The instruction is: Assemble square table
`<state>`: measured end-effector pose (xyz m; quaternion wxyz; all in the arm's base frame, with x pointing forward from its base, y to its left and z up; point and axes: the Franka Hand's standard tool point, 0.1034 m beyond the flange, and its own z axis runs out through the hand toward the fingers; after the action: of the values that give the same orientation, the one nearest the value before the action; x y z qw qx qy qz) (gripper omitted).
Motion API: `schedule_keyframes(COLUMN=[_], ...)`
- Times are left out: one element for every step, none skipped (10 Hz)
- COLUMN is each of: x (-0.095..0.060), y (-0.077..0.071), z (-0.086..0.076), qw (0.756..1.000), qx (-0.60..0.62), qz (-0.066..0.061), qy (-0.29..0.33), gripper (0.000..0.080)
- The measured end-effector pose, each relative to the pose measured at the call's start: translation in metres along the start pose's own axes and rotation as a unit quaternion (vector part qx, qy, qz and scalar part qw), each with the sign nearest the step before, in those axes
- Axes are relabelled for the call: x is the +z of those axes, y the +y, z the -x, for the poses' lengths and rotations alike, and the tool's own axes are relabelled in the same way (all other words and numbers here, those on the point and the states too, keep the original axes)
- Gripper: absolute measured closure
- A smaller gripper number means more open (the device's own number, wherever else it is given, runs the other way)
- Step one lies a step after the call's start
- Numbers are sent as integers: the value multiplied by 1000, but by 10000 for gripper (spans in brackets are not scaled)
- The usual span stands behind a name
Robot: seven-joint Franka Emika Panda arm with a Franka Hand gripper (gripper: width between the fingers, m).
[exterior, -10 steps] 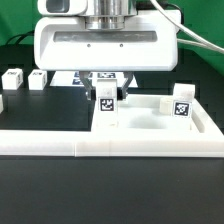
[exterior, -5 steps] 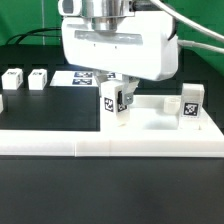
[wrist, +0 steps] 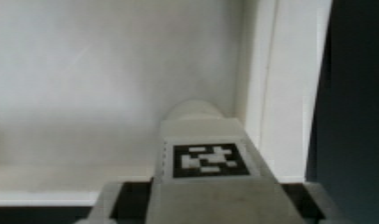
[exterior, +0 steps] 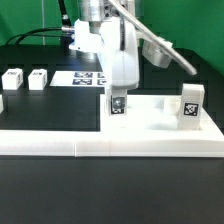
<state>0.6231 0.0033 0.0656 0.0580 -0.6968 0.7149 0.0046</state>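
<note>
The short white tagged plastic leg (exterior: 117, 106) stands upright on the large flat white square plastic panel (exterior: 150, 126), near its edge toward the exterior view's left, clamped in my two-finger gripper (exterior: 118, 95). Risks, in my judgement: any lean while twisting could jam the leg crooked, and a slipping grip would turn nothing.

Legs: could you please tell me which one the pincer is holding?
The leg upright on the panel under the pincer; the exterior view's right leg stands free, and two legs sit off the panel at its left.
</note>
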Motion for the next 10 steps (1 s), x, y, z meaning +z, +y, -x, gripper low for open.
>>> schedule_keyframes(x=[0, 0, 0, 1, 1, 1, -1, -1, 0, 0], y=[0, 0, 0, 1, 1, 5, 9, 13, 14, 14], z=[0, 0, 1, 1, 1, 0, 2, 3, 3, 2], qw=[1000, 1000, 1000, 1000, 1000, 996, 982, 965, 961, 947], qx=[7, 18, 12, -2, -4, -88, -187, -264, -275, -320], qz=[0, 0, 0, 0, 1, -1, -4, -11, -9, -9], qy=[-1, -1, -1, -1, -1, 1, 2, 7, 6, 7], gripper=[509, 509, 509, 326, 211, 211, 162, 153, 153, 153])
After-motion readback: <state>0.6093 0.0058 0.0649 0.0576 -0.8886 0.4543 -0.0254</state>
